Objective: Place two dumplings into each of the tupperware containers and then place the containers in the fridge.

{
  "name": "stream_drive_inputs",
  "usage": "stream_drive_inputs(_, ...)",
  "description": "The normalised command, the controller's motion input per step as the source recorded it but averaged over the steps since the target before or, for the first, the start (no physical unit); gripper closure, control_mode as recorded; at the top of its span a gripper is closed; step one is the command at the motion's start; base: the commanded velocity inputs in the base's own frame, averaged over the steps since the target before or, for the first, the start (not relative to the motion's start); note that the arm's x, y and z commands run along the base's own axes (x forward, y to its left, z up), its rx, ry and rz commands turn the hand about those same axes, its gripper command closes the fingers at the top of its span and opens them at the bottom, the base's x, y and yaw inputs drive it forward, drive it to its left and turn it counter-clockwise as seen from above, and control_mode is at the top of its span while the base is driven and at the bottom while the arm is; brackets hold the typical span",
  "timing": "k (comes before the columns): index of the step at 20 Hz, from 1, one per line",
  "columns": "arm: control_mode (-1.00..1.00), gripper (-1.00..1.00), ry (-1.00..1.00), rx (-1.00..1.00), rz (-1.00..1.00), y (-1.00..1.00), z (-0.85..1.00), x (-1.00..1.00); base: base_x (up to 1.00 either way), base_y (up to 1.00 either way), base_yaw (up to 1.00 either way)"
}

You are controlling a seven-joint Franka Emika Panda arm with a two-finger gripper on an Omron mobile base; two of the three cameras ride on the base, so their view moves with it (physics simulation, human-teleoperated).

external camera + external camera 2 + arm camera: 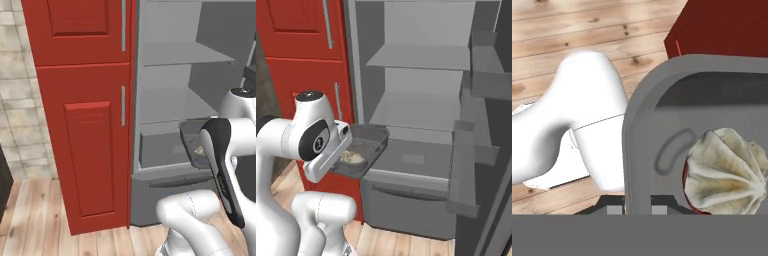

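I am carrying a grey tupperware container (363, 150) with dumplings (352, 158) resting loose inside. It looks light and stiff, but the dumplings could slide if it tilts, so the rim is the place to grip. My hand (637, 209) is clamped shut on the near rim, holding it before the open fridge (421, 110), beside the red cabinet (85, 115).
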Motion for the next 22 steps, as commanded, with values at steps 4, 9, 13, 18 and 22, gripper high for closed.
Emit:
stream_drive_inputs(4,1.00,1.00,0.00,0.00,0.00,0.00,0.00,0.00,0.67,-0.61,-0.06)
stream_drive_inputs(9,1.00,1.00,0.00,0.00,0.00,0.00,0.00,0.00,0.25,-0.48,0.00)
stream_drive_inputs(13,1.00,1.00,0.00,0.00,0.00,0.00,0.00,0.00,0.45,-0.07,0.00)
stream_drive_inputs(18,1.00,1.00,0.00,0.00,0.00,0.00,0.00,0.00,0.57,0.00,0.00)
stream_drive_inputs(22,1.00,1.00,0.00,0.00,0.00,0.00,0.00,0.00,0.44,-0.05,0.00)
